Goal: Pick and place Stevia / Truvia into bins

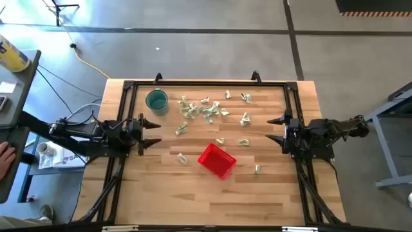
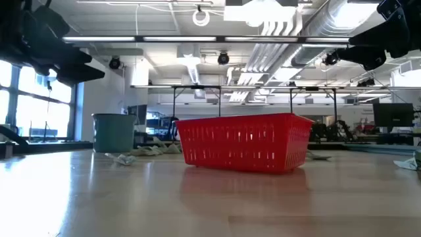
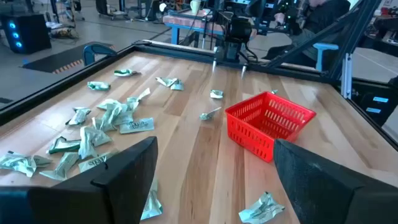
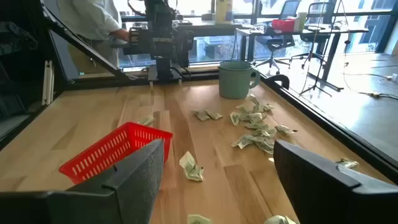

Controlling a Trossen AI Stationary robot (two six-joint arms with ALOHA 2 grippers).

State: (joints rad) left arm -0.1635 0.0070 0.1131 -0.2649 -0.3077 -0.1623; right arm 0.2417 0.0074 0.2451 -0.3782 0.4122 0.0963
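Several pale green and white Stevia / Truvia sachets (image 1: 205, 111) lie scattered flat on the wooden table, most in a loose heap at the far middle (image 3: 102, 124) (image 4: 255, 127). The red mesh basket (image 1: 217, 160) stands upright on the table near its middle (image 2: 245, 141) (image 3: 268, 121) (image 4: 115, 152). My left gripper (image 1: 152, 133) hovers open at the table's left edge, and my right gripper (image 1: 277, 129) hovers open at the right edge. Both point toward the middle, with nothing between their fingers.
A teal cup (image 1: 156, 100) stands at the far left (image 4: 237, 79). A black frame (image 1: 206, 84) runs around the table. Single sachets lie near the basket (image 1: 182, 158) (image 1: 257, 169). A person's hand (image 1: 6, 154) shows at the left, off the table.
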